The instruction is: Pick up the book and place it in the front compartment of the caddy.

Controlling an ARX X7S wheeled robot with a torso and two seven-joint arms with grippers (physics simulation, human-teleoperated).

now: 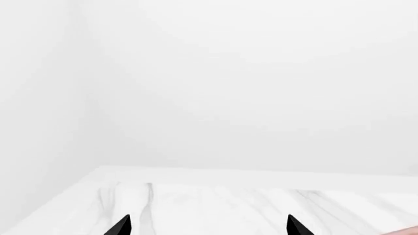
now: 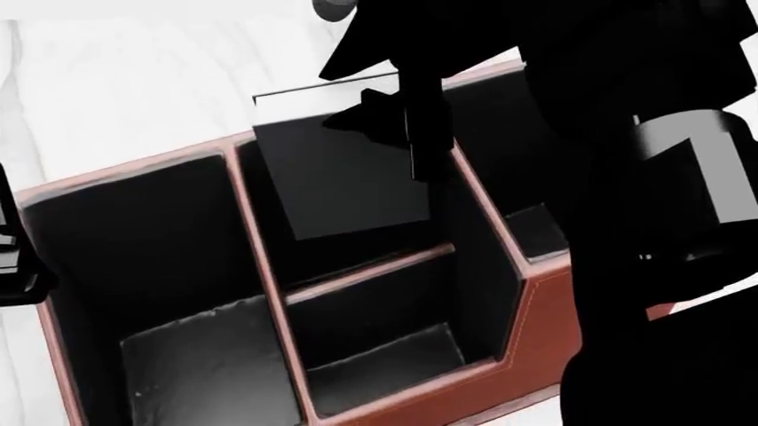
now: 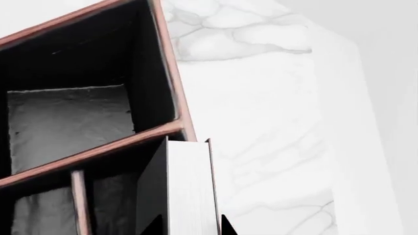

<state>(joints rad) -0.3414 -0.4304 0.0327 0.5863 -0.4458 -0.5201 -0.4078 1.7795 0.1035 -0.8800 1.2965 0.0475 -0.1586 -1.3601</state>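
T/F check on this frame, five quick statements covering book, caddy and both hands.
1. The right hand grips the book. True.
2. The book lies flat on the table. False: it is held tilted above the caddy.
3. The left hand holds the book. False: its fingers stand apart with nothing between them, over the marble table.
4. The caddy has a black lining. True.
5. The book already rests in the low front cell. False: that cell shows only its bare floor.
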